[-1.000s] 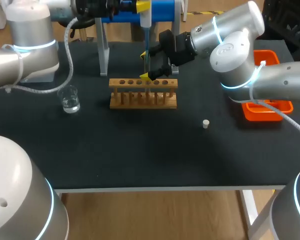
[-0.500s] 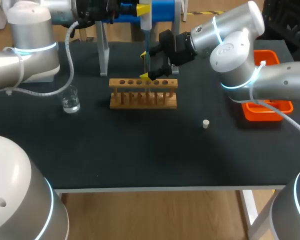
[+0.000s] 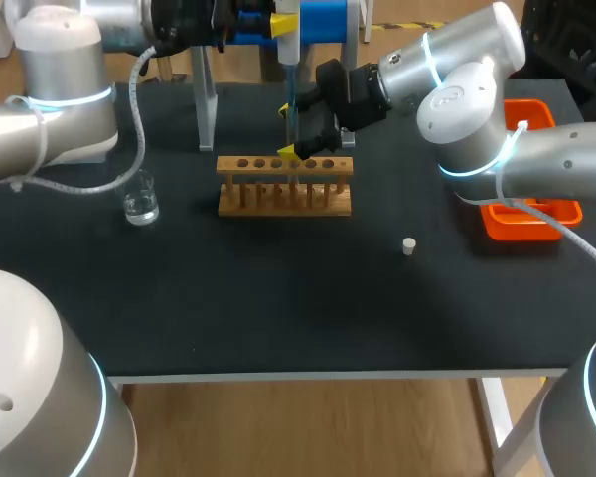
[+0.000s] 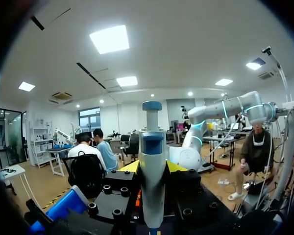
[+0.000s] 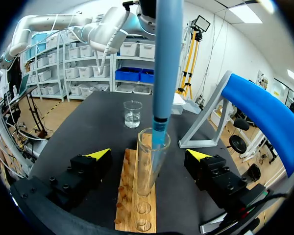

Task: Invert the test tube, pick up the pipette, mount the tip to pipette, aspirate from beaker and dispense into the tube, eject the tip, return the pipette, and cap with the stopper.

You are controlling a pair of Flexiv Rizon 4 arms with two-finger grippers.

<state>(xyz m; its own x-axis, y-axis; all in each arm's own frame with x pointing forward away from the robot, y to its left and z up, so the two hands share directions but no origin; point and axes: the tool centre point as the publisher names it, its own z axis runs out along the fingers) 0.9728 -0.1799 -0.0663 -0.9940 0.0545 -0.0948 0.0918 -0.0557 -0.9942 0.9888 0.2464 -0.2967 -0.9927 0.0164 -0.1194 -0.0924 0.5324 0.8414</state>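
Note:
My left gripper [image 3: 284, 17] is shut on the white and blue pipette [image 3: 290, 45] and holds it upright over the wooden rack [image 3: 284, 186]. In the left wrist view the pipette [image 4: 152, 161] stands between the yellow-tipped fingers of this gripper [image 4: 153, 169]. Its blue shaft [image 5: 165, 63] ends in a tip that reaches down into the clear test tube [image 5: 148, 169], which stands upright in the rack [image 5: 135, 208]. My right gripper [image 5: 149, 155] is open, one finger on each side of the tube [image 3: 289, 132] and clear of it; it is also seen by the rack. The beaker [image 3: 139, 198] holds a little water.
A small white stopper [image 3: 408, 245] lies on the black table to the right of the rack. An orange tray [image 3: 532, 216] sits at the right edge under my right arm. The blue pipette stand [image 3: 323, 18] with grey legs [image 3: 207, 109] is behind the rack.

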